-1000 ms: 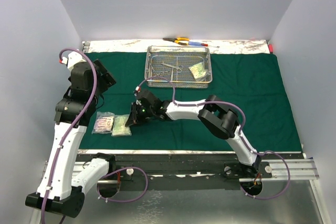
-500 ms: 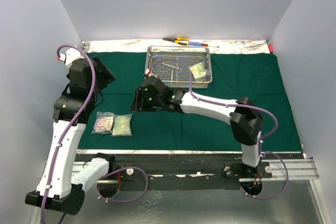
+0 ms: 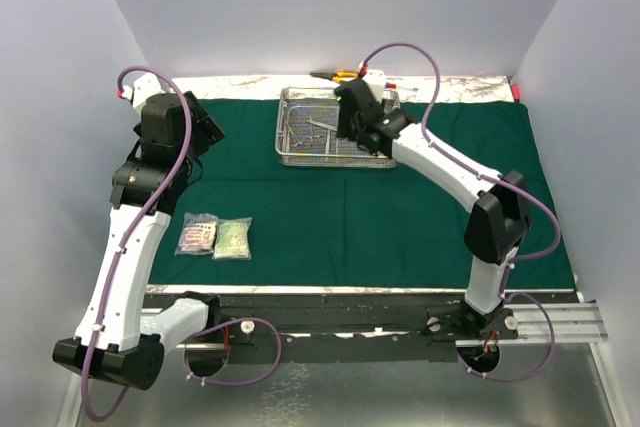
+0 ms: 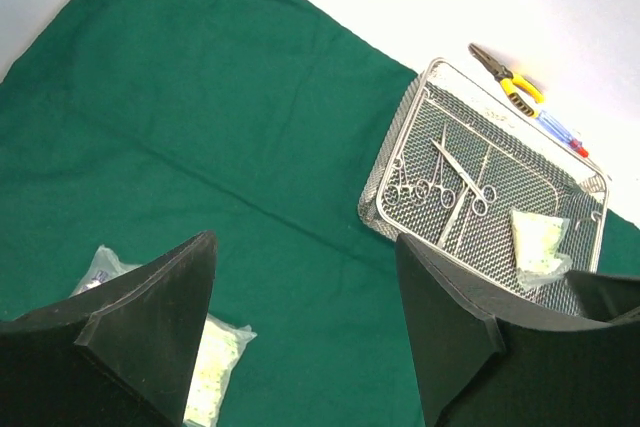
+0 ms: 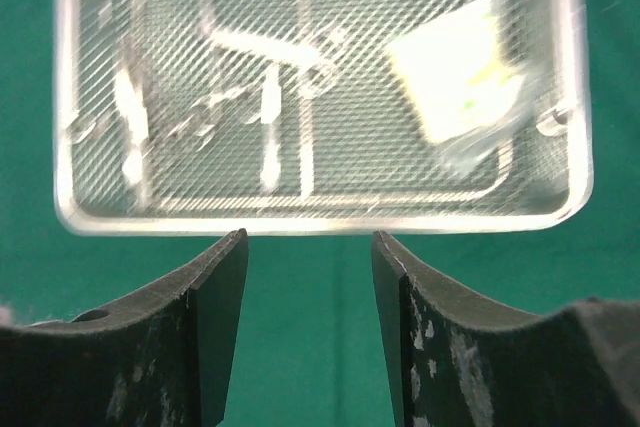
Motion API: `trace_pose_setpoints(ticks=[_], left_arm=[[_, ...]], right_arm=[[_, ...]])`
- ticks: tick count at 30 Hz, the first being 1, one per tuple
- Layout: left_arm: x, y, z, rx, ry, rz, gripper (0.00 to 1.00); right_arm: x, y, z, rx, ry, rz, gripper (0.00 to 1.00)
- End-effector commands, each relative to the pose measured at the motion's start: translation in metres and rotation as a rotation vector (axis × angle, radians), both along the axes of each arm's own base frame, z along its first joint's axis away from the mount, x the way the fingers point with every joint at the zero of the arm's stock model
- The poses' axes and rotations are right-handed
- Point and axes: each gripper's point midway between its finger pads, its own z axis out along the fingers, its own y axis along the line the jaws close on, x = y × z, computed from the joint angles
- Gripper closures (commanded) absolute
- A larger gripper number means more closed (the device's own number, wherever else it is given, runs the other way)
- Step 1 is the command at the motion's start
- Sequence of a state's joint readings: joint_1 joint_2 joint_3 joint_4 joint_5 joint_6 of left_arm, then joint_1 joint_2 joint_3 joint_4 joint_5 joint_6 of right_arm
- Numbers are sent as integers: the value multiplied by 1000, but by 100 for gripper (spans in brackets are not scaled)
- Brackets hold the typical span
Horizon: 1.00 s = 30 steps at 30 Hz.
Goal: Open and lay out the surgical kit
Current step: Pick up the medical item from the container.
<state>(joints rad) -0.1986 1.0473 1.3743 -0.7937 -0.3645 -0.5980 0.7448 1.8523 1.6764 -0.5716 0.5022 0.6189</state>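
Note:
The dark green cloth [image 3: 400,207] lies spread flat on the table. The steel wire-mesh tray [image 3: 320,160] stands at its back middle and holds forceps and clamps [image 3: 318,128]. They also show in the left wrist view [image 4: 455,175] and the right wrist view [image 5: 265,97]. One clear packet [image 5: 455,82] lies in the tray's right part. Two more packets [image 3: 197,235] [image 3: 232,239] lie side by side on the cloth at the front left. My right gripper [image 3: 352,132] hangs above the tray, open and empty [image 5: 310,247]. My left gripper [image 3: 205,132] is raised over the cloth's left side, open and empty [image 4: 305,247].
A yellow-handled tool [image 3: 345,76] and a screwdriver lie on the white strip behind the tray. White walls close in the left, back and right. A small red object [image 3: 516,92] sits at the back right corner.
My right arm has swung from low beside the two packets at the front left up and back to above the tray. My left arm has shifted only slightly.

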Motion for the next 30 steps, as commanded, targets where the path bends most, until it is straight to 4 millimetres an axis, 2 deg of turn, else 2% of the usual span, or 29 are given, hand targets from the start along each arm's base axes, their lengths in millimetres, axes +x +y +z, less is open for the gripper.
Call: trace_pose_setpoints(ticks=[1,6,10,22,30], left_arm=[[13,-8,8,-28,-37,-22,27],[26,-21,-7,-61,5,-61,27],[33,-26,-14,-73,24,-72,27],[48,-27,-27,-53,55,-66,27],[59,-29,-34,-35,78,-79,27]], right_arm=[[43,-54,-17,-270,-8,20,46],[73,-64,-67,-570,58,135,51],[87,-67,-97,-606,112,159,53],[114,-87,-131,-630,145,129,50],[115,-89,-164,-507,232,197,51]])
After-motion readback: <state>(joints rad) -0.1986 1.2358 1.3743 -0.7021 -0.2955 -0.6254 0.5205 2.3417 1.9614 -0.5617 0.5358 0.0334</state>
